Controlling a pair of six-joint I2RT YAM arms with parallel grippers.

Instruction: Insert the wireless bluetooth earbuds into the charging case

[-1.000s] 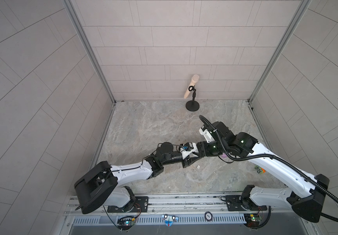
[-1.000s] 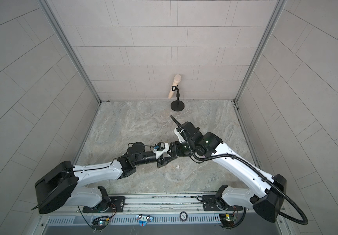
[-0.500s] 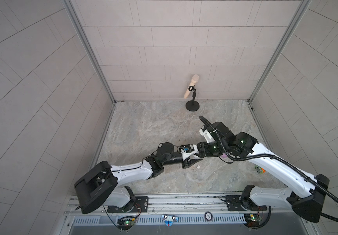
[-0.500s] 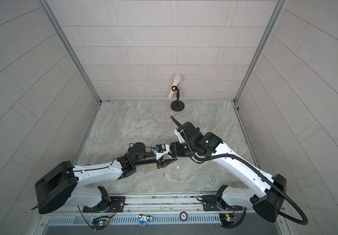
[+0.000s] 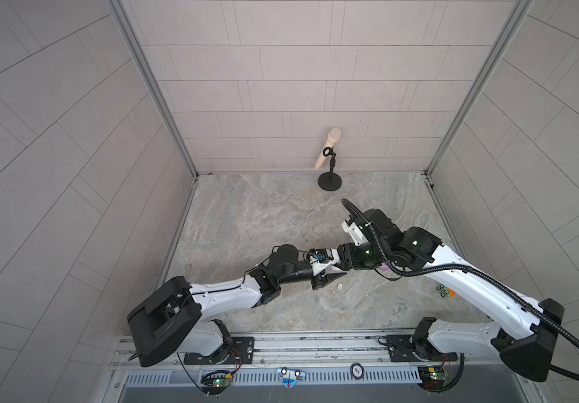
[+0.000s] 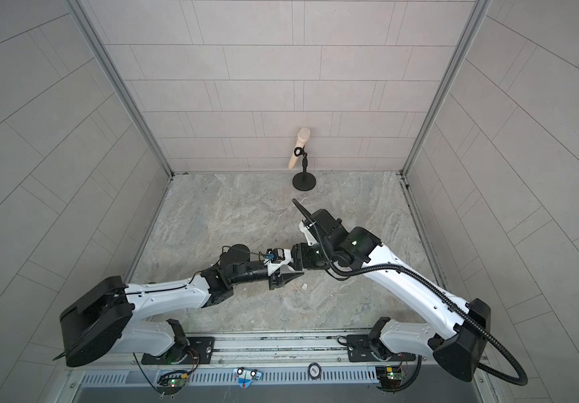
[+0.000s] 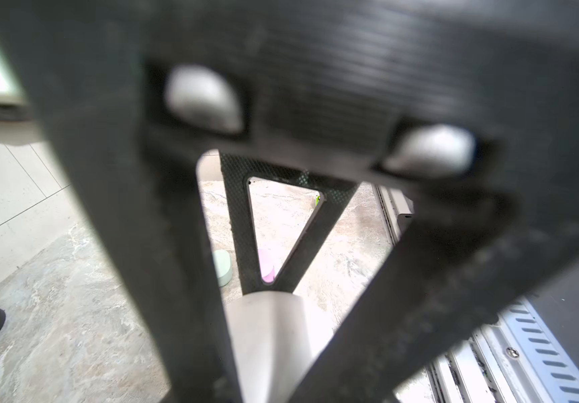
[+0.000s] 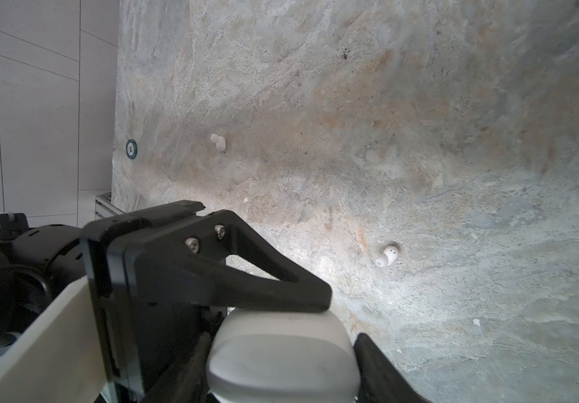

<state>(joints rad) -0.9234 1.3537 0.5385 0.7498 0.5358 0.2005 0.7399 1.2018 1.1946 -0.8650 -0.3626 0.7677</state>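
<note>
While both grippers share the white charging case [image 8: 281, 349] off the bench [image 8: 420, 104], you look early in the task. Your left gripper [image 7: 269, 310] pinches it narrowly; your right gripper [image 8: 291, 380] clasps it wider. The lid looks shut. The nearer white earbud [image 8: 388, 256] and farther white earbud [image 8: 219, 143] lie apart from the case, so opening and inserting remain.

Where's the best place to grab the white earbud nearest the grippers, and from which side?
Probably the rounded body of the white earbud, pinched across its short width from straight above. It lies low on the table with its ear tip poking sideways, so the jaws straddle the body, not the tip.
</note>
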